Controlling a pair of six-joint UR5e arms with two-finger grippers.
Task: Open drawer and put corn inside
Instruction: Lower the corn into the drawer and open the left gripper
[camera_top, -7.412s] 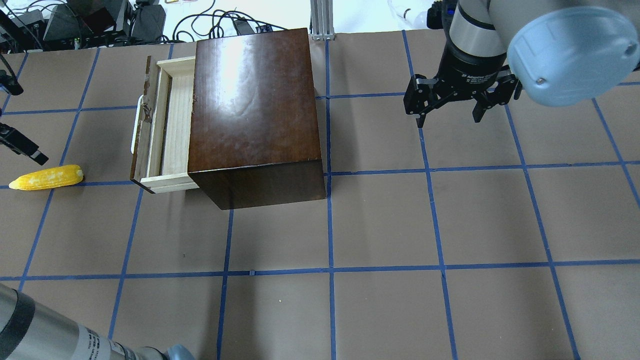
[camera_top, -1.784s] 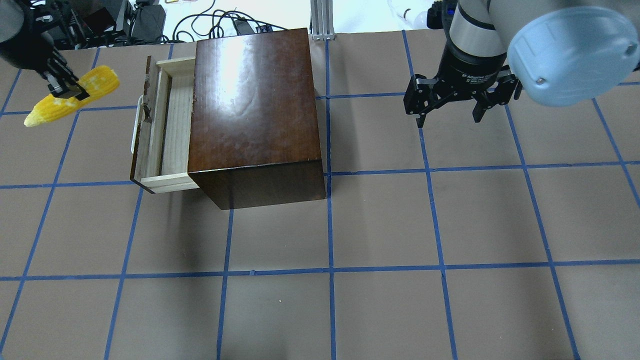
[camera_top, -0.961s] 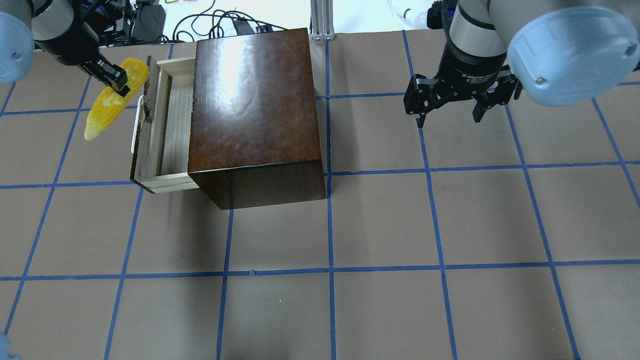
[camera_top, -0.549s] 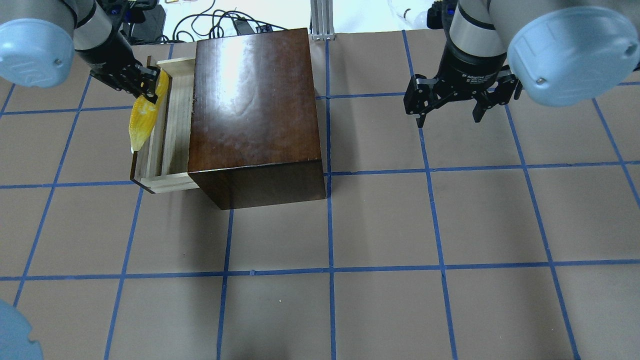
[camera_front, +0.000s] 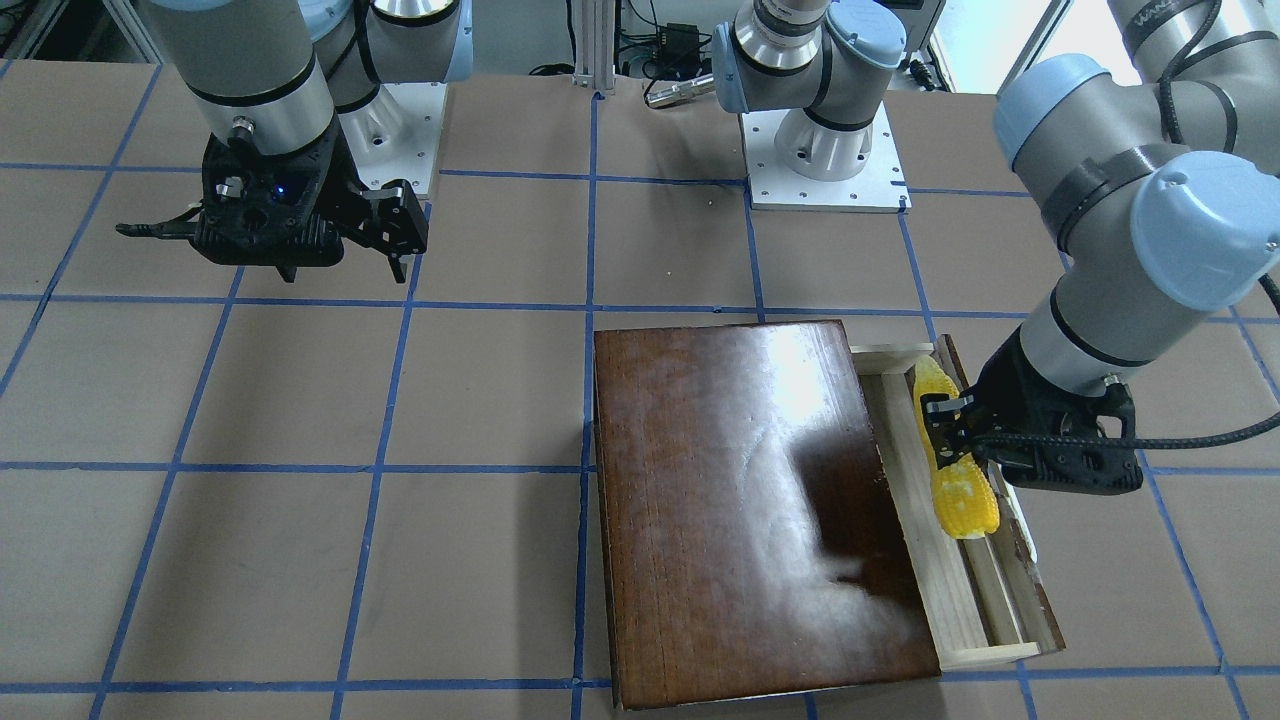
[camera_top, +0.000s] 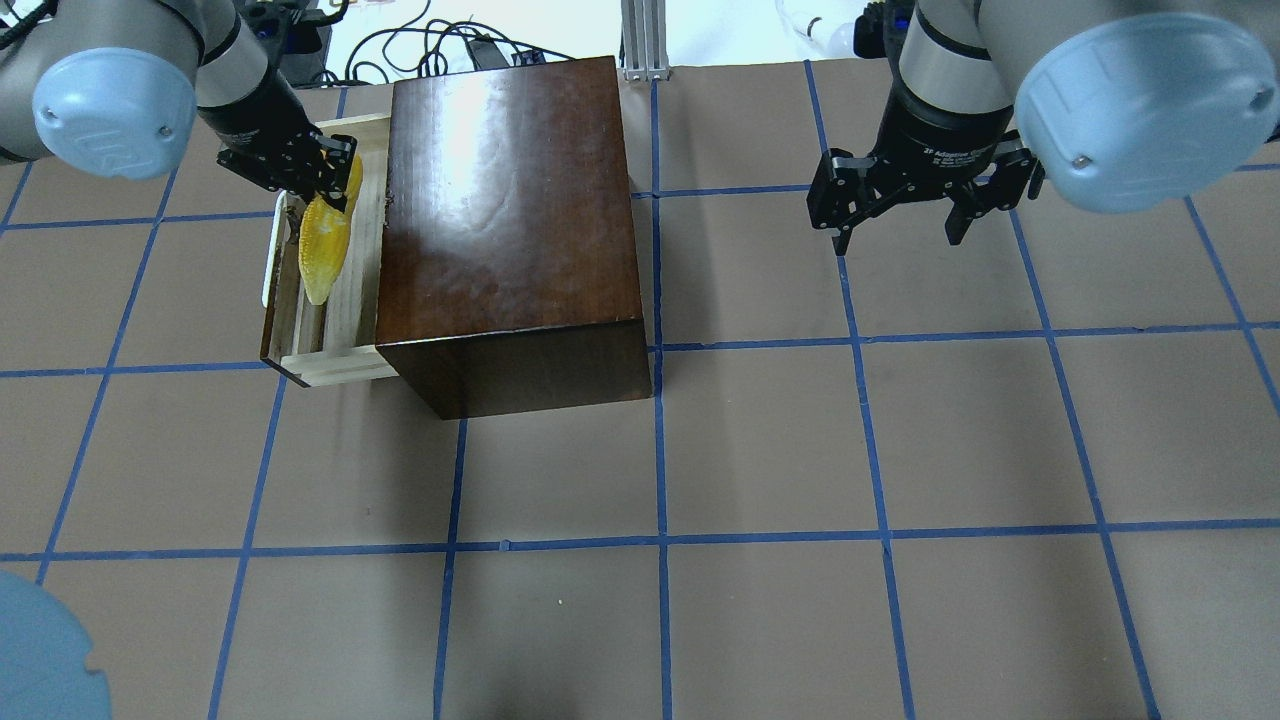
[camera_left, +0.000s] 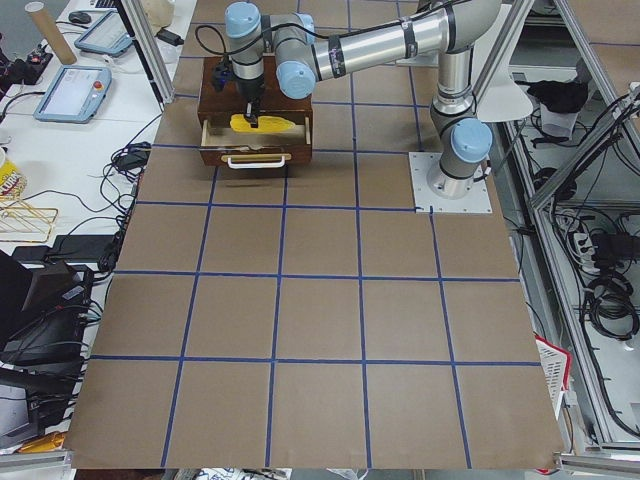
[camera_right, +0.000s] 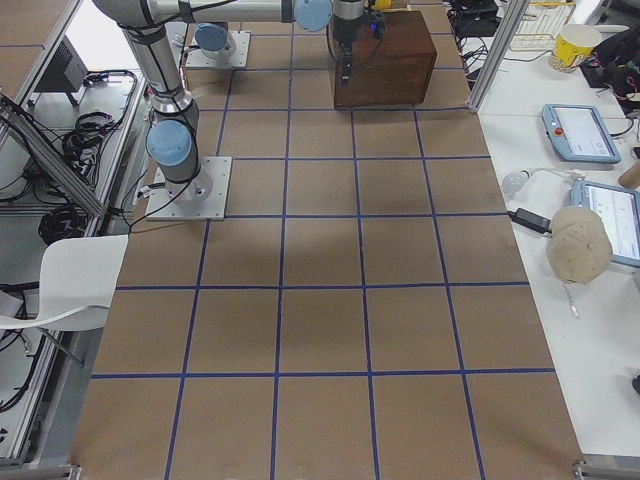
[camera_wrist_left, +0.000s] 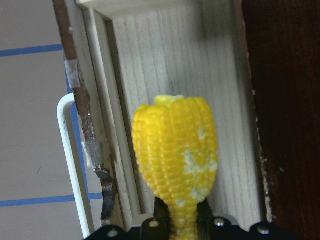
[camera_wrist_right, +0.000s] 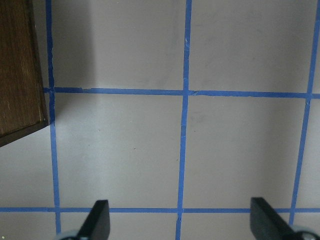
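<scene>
Above the open drawer (camera_top: 340, 362), the left gripper (camera_top: 335, 185) is clamped on the corn (camera_top: 324, 245). Half a second ago the cob hung over the front panel and handle (camera_top: 267, 270); it is now over the pale tray, beside the box (camera_top: 510, 220). Contact with the tray floor cannot be judged. The right gripper (camera_top: 898, 240), fingers spread and empty, has not moved. Count: one corn, one drawer, one box, two grippers.

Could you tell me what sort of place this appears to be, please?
Most likely a robotics lab workcell: two arms bolted by base plates to a table marked with a blue tape grid, with a teach pendant and loose cables alongside.
</scene>
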